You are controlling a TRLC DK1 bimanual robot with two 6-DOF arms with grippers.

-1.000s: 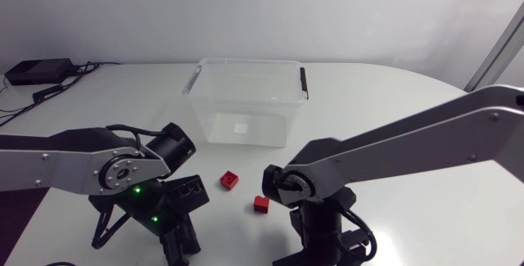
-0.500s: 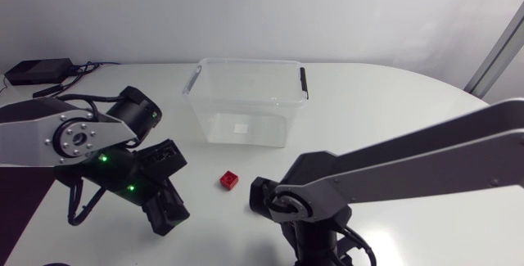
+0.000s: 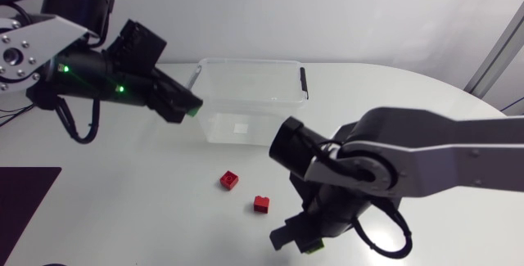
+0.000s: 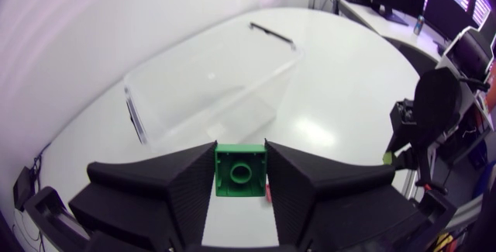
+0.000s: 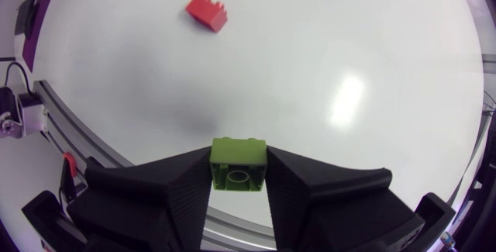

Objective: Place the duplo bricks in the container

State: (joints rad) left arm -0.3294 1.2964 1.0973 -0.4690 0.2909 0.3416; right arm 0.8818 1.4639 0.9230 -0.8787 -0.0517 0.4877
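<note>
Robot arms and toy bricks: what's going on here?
Two robot arms are putting bricks into the clear container. The left hand holds a green brick raised near the container's rim. The right hand holds a lime brick low over the table. Two red bricks lie on the table, and the container looks empty.

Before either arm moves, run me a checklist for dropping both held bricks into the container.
1. Left pincer shut on the green brick: ok.
2. Right pincer shut on the lime brick: ok.
3. Top of the container open, no lid on it: ok.
4. Left pincer above the opening: not ok; the container lies ahead of it.
5. Right pincer above the opening: not ok; it hangs near the table's front, away from the container.
6. Two red bricks clear of the way: cannot tell; they lie between the right pincer and the container.
</note>
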